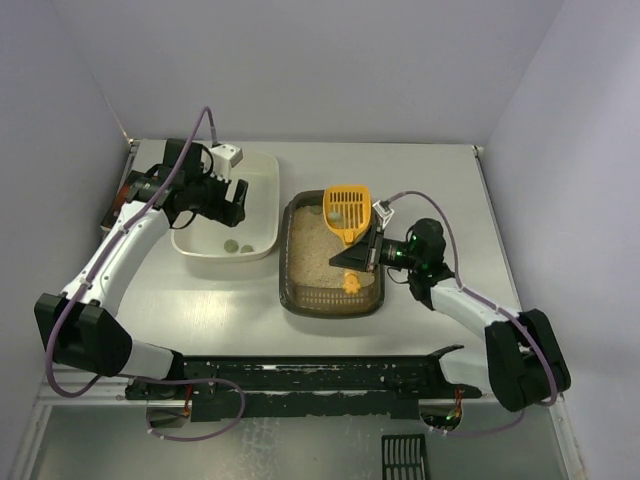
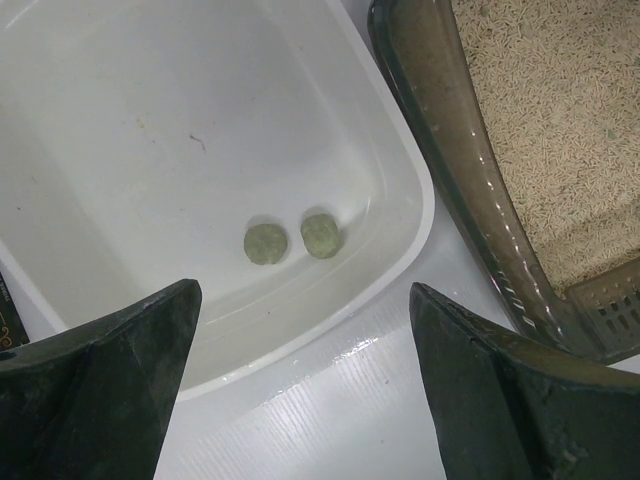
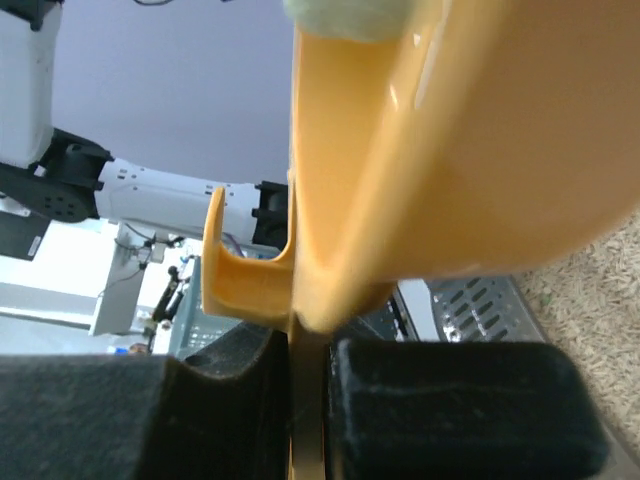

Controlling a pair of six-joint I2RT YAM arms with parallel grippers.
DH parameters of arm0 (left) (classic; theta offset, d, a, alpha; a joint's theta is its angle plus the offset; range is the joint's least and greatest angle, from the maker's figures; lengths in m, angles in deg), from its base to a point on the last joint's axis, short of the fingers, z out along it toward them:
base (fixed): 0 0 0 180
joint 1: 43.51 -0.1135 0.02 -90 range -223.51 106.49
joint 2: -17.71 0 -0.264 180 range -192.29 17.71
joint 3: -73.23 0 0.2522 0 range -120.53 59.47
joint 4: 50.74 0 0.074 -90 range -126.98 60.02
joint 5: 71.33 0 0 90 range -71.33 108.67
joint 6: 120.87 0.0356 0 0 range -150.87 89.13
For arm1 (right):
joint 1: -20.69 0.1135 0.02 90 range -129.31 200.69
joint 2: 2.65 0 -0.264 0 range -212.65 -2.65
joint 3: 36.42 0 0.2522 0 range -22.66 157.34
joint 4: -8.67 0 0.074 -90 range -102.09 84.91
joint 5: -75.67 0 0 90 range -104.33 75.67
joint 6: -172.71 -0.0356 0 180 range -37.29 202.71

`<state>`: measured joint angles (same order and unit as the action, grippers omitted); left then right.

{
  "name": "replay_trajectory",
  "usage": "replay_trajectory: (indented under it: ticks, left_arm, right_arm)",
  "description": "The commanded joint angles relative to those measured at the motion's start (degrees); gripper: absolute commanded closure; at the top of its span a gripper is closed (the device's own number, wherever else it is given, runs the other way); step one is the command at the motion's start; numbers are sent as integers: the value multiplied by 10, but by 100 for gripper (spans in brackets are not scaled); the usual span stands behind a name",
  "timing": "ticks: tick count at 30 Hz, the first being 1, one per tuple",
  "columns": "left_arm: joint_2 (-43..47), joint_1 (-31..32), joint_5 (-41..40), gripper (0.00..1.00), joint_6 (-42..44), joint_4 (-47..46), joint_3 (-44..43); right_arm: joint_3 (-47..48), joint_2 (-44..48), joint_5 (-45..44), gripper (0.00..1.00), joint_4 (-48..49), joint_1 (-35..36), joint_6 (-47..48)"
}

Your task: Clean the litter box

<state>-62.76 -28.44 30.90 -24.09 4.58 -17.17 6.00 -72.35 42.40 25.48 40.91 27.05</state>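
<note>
The litter box [image 1: 287, 275], a dark translucent tray of beige litter [image 2: 560, 130], sits mid-table; its wall [image 2: 470, 200] runs down the right of the left wrist view. My right gripper [image 1: 366, 254] [image 3: 310, 350] is shut on the handle of a yellow slotted scoop [image 1: 347, 212] [image 3: 450, 150]. The scoop is raised over the box's far end with a grey-green clump [image 1: 333, 211] [image 3: 350, 15] in it. My left gripper [image 1: 236, 202] [image 2: 303, 290] hangs open and empty over the near rim of the cream-white tub [image 1: 262, 170] [image 2: 120, 130].
Two grey-green clumps [image 2: 266, 243] [image 2: 320, 236] lie in the tub's near right corner. A black rail [image 1: 300, 375] crosses the near edge between the arm bases, and a black slotted piece [image 1: 405, 455] lies below it. Walls close in the table at back and sides.
</note>
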Motion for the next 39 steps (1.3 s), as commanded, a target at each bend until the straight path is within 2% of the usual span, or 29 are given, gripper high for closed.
replay_trajectory:
  ticks: [1, 3, 4, 12, 14, 15, 17, 18, 19, 20, 21, 26, 32, 34, 39]
  left_arm:
    - [8, -5, 9, 4, -5, -13, 4]
    - [8, -6, 14, 4, -4, -12, 4]
    - [8, -6, 15, 4, -4, -11, 4]
    - [15, -8, 18, 4, -2, -13, 9]
    - [15, -9, 13, 5, -9, -16, 11]
    - [14, -9, 11, 5, -13, -16, 10]
    - [16, -10, -2, 5, -22, -18, 8]
    - [18, -11, -9, 5, -25, -21, 7]
    - [20, -12, -12, 4, -27, -21, 6]
    - [21, -15, -6, 4, -29, -18, 3]
    - [20, -25, 15, 2, -31, -10, -4]
    - [0, -134, 225, 0, -71, 7, -46]
    - [-42, -230, 362, 2, -52, 84, -125]
    - [-50, -249, 381, 1, -62, 100, -139]
    - [-38, -257, 331, 0, -96, 112, -150]
  right_arm:
    - [-87, -76, 35, 100, 430, -27, -311]
    - [-112, -154, 19, 100, 683, -27, -457]
    - [-113, -195, 16, 100, 737, -24, -492]
    - [-113, -190, 11, 100, 700, -7, -458]
    - [-110, -180, 15, 100, 605, -7, -417]
    - [-101, -164, 17, 100, 509, -7, -367]
    - [-62, -112, -5, 100, 235, -3, -215]
    - [-24, -82, -36, 100, 63, 1, -75]
    - [22, -62, -80, 100, -85, 10, 9]
    - [59, -54, -110, 100, -184, 17, 62]
    - [82, -54, -114, 100, -237, 18, 83]
    - [125, -91, -69, 100, -234, 15, 85]
    - [238, -173, -77, 100, -262, 44, 103]
    - [301, -213, -93, 100, -302, 58, 123]
    - [461, -315, -131, 100, -402, 109, 169]
